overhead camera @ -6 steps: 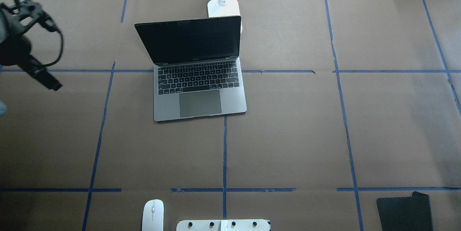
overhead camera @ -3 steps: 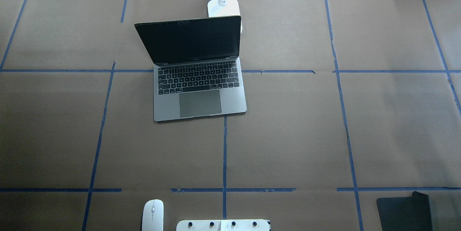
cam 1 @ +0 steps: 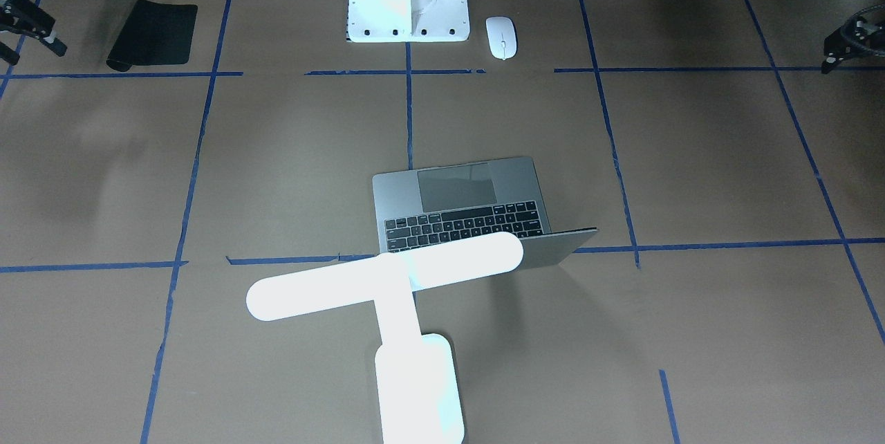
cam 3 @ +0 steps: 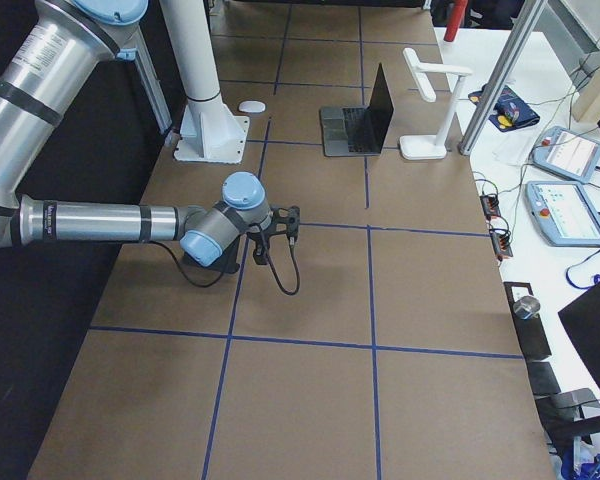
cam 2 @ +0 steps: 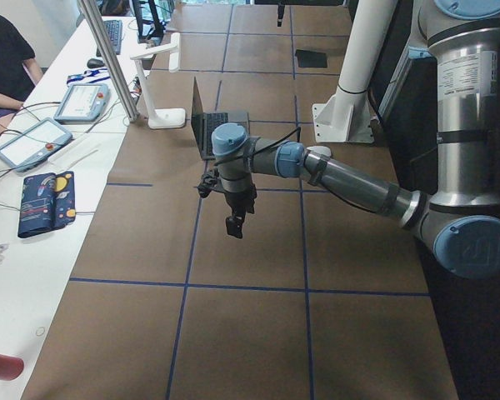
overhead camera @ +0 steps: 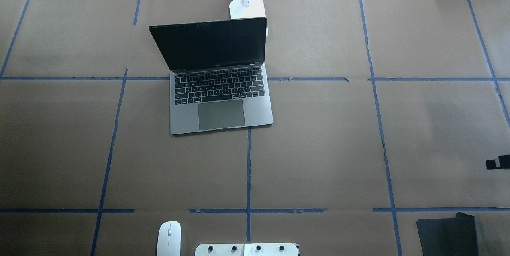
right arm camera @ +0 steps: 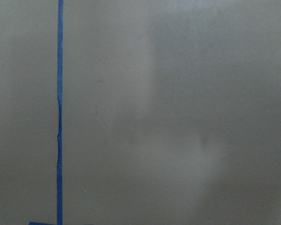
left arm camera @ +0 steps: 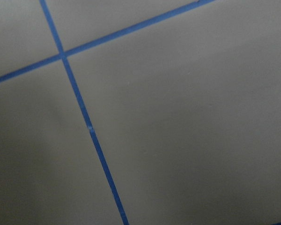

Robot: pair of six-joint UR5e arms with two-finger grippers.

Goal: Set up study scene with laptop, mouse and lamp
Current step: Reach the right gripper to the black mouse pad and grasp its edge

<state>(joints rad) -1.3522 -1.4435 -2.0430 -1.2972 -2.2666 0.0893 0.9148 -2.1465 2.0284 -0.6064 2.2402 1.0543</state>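
Note:
The grey laptop [overhead camera: 221,88] stands open in the middle of the table, its screen dark. Right behind its lid is the white lamp [cam 1: 384,274], whose base [overhead camera: 247,6] stands at the far edge. The white mouse [overhead camera: 169,238] lies beside the white pedestal block [cam 1: 408,1], far from the laptop. My left gripper [cam 1: 840,50] hangs over bare paper off to the laptop's left; it holds nothing, though I cannot tell whether it is open or closed. My right gripper [cam 1: 21,39] is near the table's right end, its fingers apart and holding nothing. Only its tip [overhead camera: 496,164] shows overhead.
A black mouse pad [overhead camera: 446,234] lies at the near right, close to the right gripper. Blue tape lines [overhead camera: 248,168] divide the brown paper cover. Cables and control boxes [cam 3: 565,155] sit beyond the far edge, where a person [cam 2: 4,58] is seated.
The left arm has gone out of the overhead view at its left edge. A black tip of the right gripper has come in at the right edge. Laptop, mouse and lamp have not moved.

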